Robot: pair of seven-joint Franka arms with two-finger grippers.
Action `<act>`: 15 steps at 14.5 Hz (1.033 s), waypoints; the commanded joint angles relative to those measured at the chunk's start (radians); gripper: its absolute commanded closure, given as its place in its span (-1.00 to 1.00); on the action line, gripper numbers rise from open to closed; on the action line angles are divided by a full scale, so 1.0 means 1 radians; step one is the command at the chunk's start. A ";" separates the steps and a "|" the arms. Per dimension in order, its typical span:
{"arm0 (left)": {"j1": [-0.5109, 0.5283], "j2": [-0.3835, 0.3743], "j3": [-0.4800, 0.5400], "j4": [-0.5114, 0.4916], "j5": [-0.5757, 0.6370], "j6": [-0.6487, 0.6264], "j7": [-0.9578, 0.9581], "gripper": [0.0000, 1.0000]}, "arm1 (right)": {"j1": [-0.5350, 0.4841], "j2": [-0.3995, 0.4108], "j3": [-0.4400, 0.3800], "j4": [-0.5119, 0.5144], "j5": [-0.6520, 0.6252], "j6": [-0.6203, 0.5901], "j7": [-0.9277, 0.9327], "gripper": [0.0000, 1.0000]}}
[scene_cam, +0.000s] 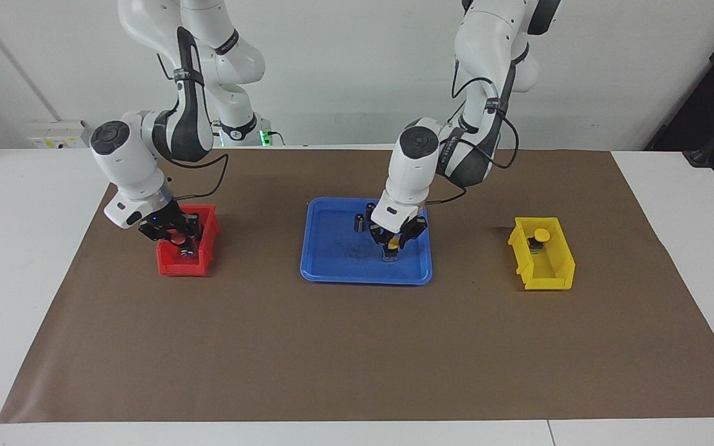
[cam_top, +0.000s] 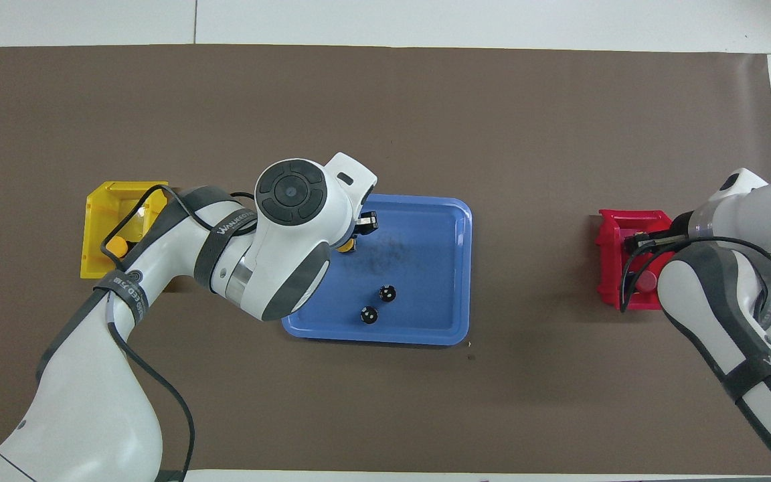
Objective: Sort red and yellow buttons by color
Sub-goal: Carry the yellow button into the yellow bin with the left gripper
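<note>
Left gripper (scene_cam: 392, 243) apparently clamped on yellow button (scene_cam: 393, 244) over blue tray (scene_cam: 332, 272); right gripper (scene_cam: 182, 241) in red bin (scene_cam: 208, 238), grip unclear.

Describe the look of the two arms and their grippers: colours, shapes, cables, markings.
Both arms are glossy white rounded segments with dark grey joint bands and round dark end caps. Black cables loop along each forearm. Grey lettering marks the bands. The left gripper and right gripper are black, two-fingered.

tray (scene_cam: 332, 272): two dark cylinders (scene_cam: 363, 218) crowd robot-side edge, left gripper (scene_cam: 392, 246) low inside | red bin (scene_cam: 205, 244): filled by right gripper (scene_cam: 185, 243) | yellow bin (scene_cam: 555, 272): open above
</note>
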 commanded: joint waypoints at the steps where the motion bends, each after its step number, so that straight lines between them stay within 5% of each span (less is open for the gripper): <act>1: -0.019 0.013 0.013 0.021 0.026 -0.041 -0.025 0.81 | -0.013 -0.010 0.011 -0.021 0.001 0.024 -0.009 0.63; 6: -0.008 -0.028 0.015 0.062 0.024 -0.149 -0.022 0.97 | -0.010 -0.012 0.011 -0.031 0.001 0.044 -0.007 0.53; 8: 0.005 -0.041 0.018 0.115 0.024 -0.237 -0.016 0.97 | -0.008 -0.012 0.011 -0.031 0.001 0.041 -0.009 0.08; 15: 0.327 -0.088 0.016 0.200 0.015 -0.331 0.264 0.97 | -0.005 -0.004 0.011 0.007 0.001 -0.003 -0.016 0.03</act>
